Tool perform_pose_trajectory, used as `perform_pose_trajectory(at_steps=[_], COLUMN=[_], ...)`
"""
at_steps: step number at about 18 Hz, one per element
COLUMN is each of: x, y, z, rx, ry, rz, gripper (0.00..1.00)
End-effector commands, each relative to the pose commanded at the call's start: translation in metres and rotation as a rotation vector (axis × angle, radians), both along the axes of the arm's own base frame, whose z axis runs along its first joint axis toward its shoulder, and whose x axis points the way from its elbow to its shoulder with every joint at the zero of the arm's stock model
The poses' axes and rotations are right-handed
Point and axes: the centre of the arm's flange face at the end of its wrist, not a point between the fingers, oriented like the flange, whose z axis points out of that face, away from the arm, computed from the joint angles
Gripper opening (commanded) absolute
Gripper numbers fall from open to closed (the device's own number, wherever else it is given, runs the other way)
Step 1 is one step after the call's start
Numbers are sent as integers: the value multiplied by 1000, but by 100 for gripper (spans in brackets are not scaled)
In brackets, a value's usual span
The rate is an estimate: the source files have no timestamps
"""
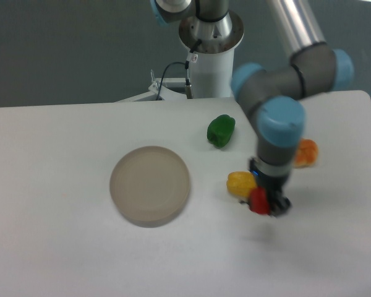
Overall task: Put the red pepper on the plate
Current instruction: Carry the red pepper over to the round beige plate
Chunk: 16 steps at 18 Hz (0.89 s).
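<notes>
The red pepper [258, 201] hangs above the white table, held in my gripper [266, 202], which is shut on it. It sits just right of and in front of the yellow pepper [240, 184], partly covering it from view. The plate [149, 185], a round beige-grey disc, lies on the table well to the left of the gripper and has nothing on it.
A green pepper [221, 130] lies behind the plate's right side. An orange pepper [306, 153] rests to the right, partly hidden by my arm [278, 124]. The robot base [209, 55] stands at the table's far edge.
</notes>
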Motion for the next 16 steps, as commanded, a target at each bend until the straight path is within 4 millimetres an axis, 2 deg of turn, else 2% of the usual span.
perform_pose_trajectory(at_steps=[2, 4, 8, 13, 16], x=[37, 71, 126, 162, 174], y=[-10, -8, 18, 45, 66], z=[2, -3, -13, -32, -46], rx=[-15, -24, -24, -24, 30], ry=[-4, -15, -31, -49, -44], rz=[30, 47, 152, 224, 318], gripper=[47, 47, 47, 47, 47])
